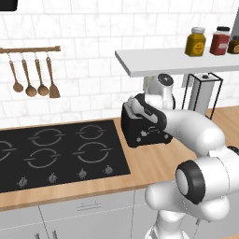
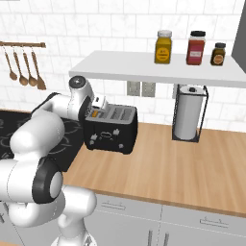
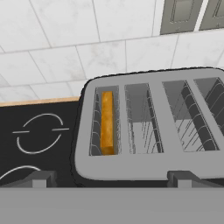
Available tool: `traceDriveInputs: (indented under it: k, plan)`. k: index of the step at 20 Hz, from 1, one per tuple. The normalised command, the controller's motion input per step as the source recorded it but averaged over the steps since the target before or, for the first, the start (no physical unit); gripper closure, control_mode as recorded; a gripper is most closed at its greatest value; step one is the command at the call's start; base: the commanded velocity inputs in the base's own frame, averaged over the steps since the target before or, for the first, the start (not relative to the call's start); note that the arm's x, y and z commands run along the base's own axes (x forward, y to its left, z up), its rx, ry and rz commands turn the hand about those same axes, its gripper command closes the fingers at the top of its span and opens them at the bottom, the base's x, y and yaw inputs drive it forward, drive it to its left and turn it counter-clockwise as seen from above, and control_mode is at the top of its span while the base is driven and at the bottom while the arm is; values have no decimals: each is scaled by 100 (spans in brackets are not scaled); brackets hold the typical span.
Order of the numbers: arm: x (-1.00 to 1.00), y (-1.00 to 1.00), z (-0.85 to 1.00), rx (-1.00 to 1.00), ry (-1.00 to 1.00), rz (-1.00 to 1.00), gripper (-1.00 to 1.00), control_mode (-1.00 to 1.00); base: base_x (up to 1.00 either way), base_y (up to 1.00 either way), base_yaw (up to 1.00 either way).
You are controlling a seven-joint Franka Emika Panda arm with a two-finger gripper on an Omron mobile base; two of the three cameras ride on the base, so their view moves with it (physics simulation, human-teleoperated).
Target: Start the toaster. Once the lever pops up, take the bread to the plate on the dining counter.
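The black toaster [image 2: 111, 133] stands on the wood wall counter beside the cooktop, also seen as the toaster [image 1: 148, 136] half behind my arm. From above, the toaster [image 3: 148, 164] shows several slots. The bread [image 3: 107, 122] stands sunk in the leftmost slot; a sliver of the bread [image 2: 95, 114] shows orange at the toaster's left end. My gripper [image 3: 113, 179] hovers open just above the toaster's near edge, with nothing between its fingertips [image 3: 41, 178]. The gripper [image 2: 98, 103] sits over the toaster's left end. The plate and the dining counter are out of view.
A black cooktop [image 1: 60, 154] lies left of the toaster. A paper towel holder [image 2: 187, 117] stands to the right under a white shelf [image 2: 144, 69] carrying jars [image 2: 163, 47]. Wooden utensils [image 1: 35, 79] hang on the tiled wall. Bare counter [image 2: 163, 168] spreads right of the toaster.
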Motion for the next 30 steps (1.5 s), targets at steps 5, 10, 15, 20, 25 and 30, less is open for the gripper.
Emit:
traceDriveInputs:
  k: [5, 10, 15, 20, 25, 30]
  plan:
    - [0, 0, 0, 0, 0, 0, -100, -100, 0, 0, 0]
    - [0, 0, 0, 0, 0, 0, -100, -100, 0, 0, 0]
    - [0, 0, 0, 0, 0, 0, -100, -100, 0, 0, 0]
    - [0, 0, 0, 0, 0, 0, -100, -100, 0, 0, 0]
    - [0, 0, 0, 0, 0, 0, -100, -100, 0, 0, 0]
    - [0, 0, 0, 0, 0, 0, -100, -100, 0, 0, 0]
